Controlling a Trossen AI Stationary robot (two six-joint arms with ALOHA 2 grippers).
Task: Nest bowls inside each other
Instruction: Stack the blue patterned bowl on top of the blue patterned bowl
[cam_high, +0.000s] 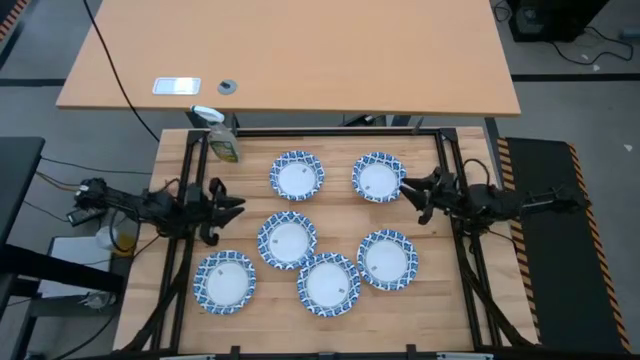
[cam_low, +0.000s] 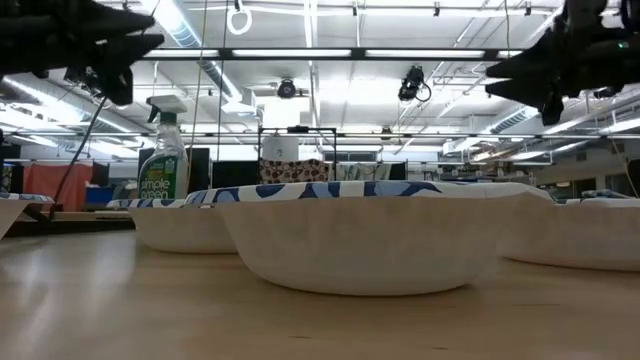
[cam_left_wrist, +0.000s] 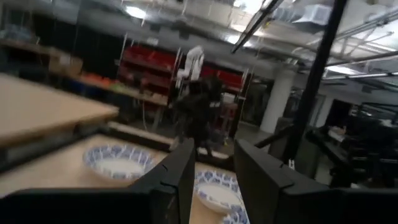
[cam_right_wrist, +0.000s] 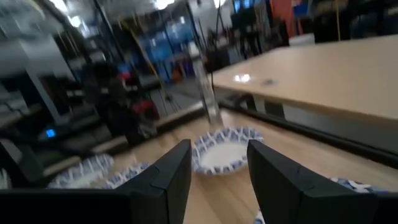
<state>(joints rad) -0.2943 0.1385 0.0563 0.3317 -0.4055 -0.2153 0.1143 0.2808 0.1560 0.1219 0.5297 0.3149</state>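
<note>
Several blue-rimmed white bowls sit apart on their bases on the wooden table, among them one at the far middle (cam_high: 297, 175), one at the far right (cam_high: 379, 177) and one at the near left (cam_high: 225, 281). My left gripper (cam_high: 238, 205) (cam_left_wrist: 213, 146) hangs above the table's left side, pointing about level toward the right, with a narrow empty gap between its fingers. My right gripper (cam_high: 405, 190) (cam_right_wrist: 219, 146) hangs over the right side next to the far right bowl, pointing left, open and empty. Both are well above the bowls in the low view.
A spray bottle (cam_high: 222, 140) (cam_low: 165, 160) stands at the far left corner of the table. Black frame rails (cam_high: 450, 170) run along the table's sides. A second, larger table (cam_high: 290, 50) stands beyond the far edge.
</note>
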